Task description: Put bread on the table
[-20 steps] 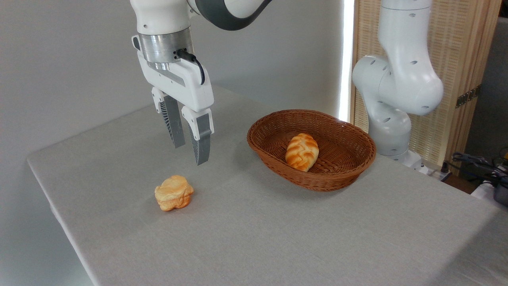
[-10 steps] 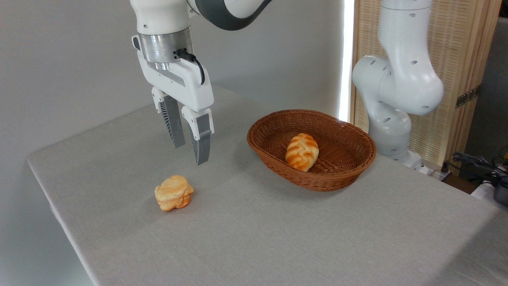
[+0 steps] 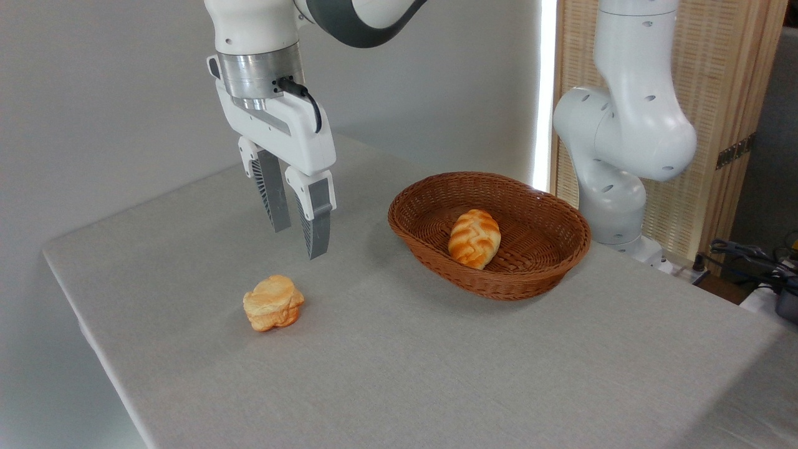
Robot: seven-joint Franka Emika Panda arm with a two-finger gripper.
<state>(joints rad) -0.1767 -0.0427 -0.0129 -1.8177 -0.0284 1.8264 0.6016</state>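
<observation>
The bread [image 3: 474, 238], a braided golden-orange and cream loaf, lies inside the brown wicker basket [image 3: 530, 277] at the centre right of the light grey table [image 3: 436, 374]. My gripper [image 3: 298, 243] hangs in the air to the left of the basket, above the table, well clear of the loaf. It is open, its two grey fingers point down, and nothing is between them.
A small lumpy pale-orange bun [image 3: 273, 303] sits on the table below and slightly left of the gripper. The arm's white base [image 3: 617, 162] rises behind the basket on the right. The table's left edge runs diagonally near the bun.
</observation>
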